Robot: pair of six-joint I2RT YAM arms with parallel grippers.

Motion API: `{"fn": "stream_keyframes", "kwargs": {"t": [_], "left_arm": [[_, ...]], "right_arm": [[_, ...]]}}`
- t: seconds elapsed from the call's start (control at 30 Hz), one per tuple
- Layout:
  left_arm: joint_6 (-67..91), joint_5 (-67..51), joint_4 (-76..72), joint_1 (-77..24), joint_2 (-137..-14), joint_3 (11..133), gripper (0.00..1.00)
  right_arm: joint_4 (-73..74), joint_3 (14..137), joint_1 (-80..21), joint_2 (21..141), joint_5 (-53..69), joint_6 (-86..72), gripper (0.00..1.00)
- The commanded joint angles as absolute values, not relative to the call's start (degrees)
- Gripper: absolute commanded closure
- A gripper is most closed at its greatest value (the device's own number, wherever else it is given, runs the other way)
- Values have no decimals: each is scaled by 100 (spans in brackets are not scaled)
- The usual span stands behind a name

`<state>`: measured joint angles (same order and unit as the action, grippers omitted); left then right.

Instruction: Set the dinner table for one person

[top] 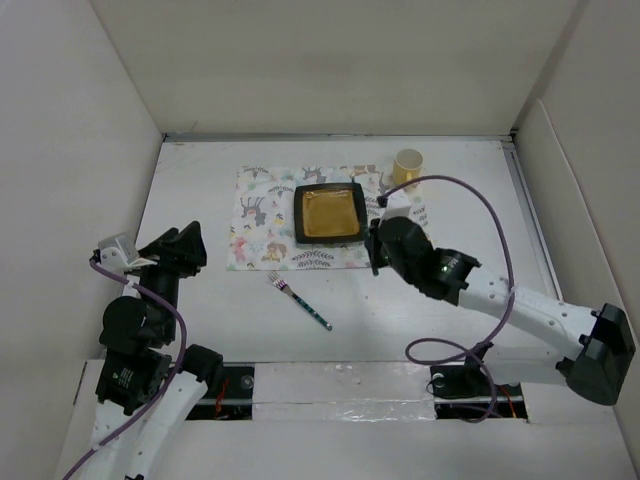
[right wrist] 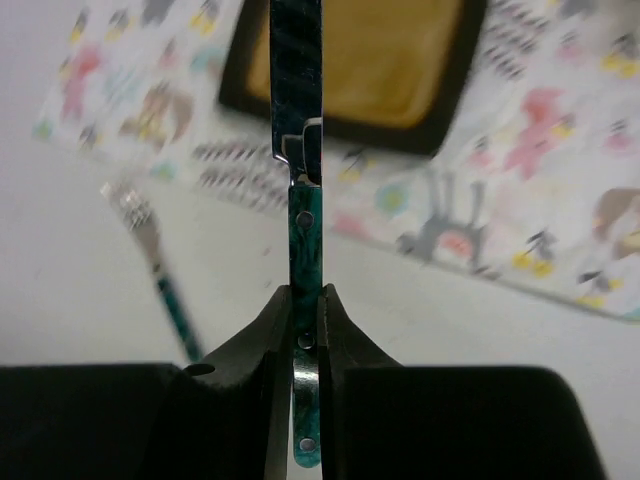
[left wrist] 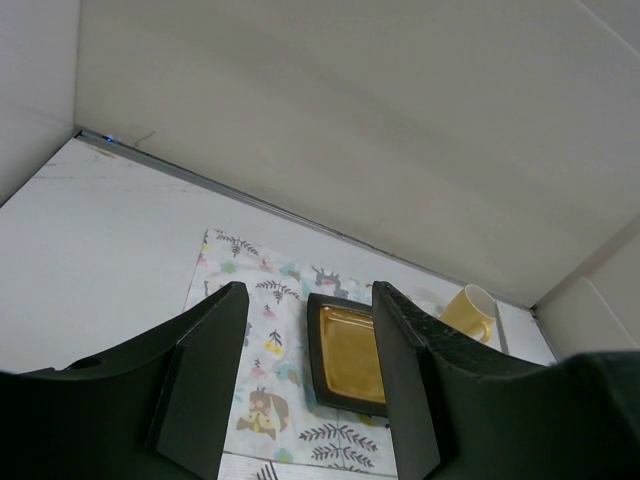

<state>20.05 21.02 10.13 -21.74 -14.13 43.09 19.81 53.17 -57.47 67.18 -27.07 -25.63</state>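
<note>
The white dinner table (top: 200, 180) carries a patterned placemat (top: 262, 225) with a black square plate (top: 328, 213), yellow inside, on it. A yellow mug (top: 407, 165) stands behind the mat's right corner. A fork (top: 300, 300) with a green handle lies on the table in front of the mat. My right gripper (top: 378, 250) hovers at the mat's front right, beside the plate. It is shut on a knife (right wrist: 303, 230) with a green handle, the blade pointing toward the plate (right wrist: 350, 50). My left gripper (top: 190, 245) is open and empty at the left, off the mat.
White walls enclose the table on the left, back and right. A purple cable loops over the right arm (top: 480, 215). In the left wrist view the plate (left wrist: 350, 350) and the mug (left wrist: 468, 312) lie ahead of the open fingers. The fork (right wrist: 160, 270) shows blurred in the right wrist view.
</note>
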Motion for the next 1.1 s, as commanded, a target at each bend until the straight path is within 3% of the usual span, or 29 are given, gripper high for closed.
{"fn": "stream_keyframes", "kwargs": {"t": [0.0,0.23,0.47,1.07], "left_arm": [[2048,2092,826,-2153,-1415,4324,50],[2030,2100,791,-2153,-1398,4324,50],[2013,2057,773,-2153,-1397,4298,50],[2004,1969,791,-2153,-1485,4315,50]], "right_arm": [[1013,5537,-4593,6976,-2532,-1662,100],[607,6327,-3088,8831,-1635,-1389,100],[361,6679,-2444,10018,-1231,-1424,100],[659,6987,-2180,10767,-1265,-1810,100]]}}
